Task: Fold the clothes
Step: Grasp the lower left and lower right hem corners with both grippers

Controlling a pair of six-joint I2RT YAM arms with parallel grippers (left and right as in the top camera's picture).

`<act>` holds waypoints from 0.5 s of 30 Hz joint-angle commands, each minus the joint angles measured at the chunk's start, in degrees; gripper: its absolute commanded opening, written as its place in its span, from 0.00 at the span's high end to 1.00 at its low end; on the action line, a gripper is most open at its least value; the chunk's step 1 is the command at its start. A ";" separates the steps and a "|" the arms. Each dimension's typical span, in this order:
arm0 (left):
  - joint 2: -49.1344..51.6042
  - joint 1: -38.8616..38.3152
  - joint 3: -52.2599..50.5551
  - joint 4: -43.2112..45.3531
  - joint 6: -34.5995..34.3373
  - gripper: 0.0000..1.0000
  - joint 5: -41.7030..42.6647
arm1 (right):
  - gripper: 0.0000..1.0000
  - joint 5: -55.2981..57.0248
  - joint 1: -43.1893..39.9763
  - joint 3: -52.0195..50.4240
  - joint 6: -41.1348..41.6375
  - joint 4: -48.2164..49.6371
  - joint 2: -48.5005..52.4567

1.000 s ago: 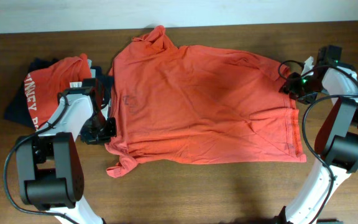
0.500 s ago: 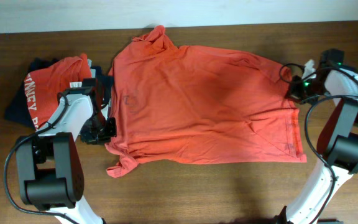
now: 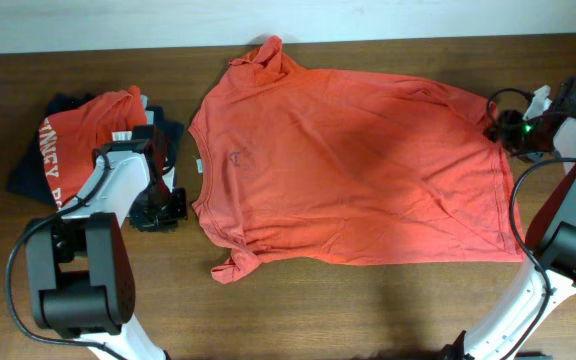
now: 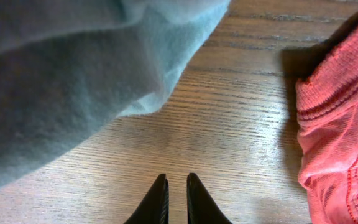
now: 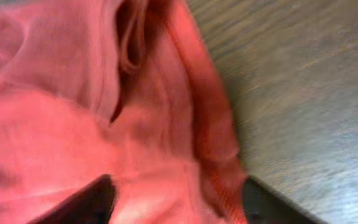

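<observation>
Shirt (image 3: 358, 170) lies flat on the table (image 3: 368, 310), long axis left to right, collar toward my left gripper (image 4: 176, 178), hem toward my right gripper (image 5: 179, 186). It has slid rightward since a second ago. My left jaws are pressed together, empty, and my right jaws are spread over its edge.

**Head count from my console**

I count four garments in all. Two are orange-red T-shirts: the spread T-shirt (image 3: 348, 170) and the lettered T-shirt (image 3: 83, 135). One navy garment (image 3: 28, 172) shows from overhead, and one pale grey-blue garment (image 4: 73, 81) shows in my left wrist view (whether more pieces lie buried in that heap, I cannot tell). Of hardware I count two arms, the left arm (image 3: 108, 195) and the right arm (image 3: 573, 200), and one wooden table (image 3: 368, 300).
</observation>
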 commanded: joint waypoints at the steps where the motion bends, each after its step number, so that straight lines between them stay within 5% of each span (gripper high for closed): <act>1: -0.52 0.28 2.56 -2.25 1.95 0.87 3.91 | 0.21 -3.72 -0.52 3.72 0.92 -4.31 -0.37; 15: -10.73 -8.00 0.28 -13.31 4.96 0.78 9.46 | 0.19 -9.05 -5.90 7.34 3.28 -29.51 -12.52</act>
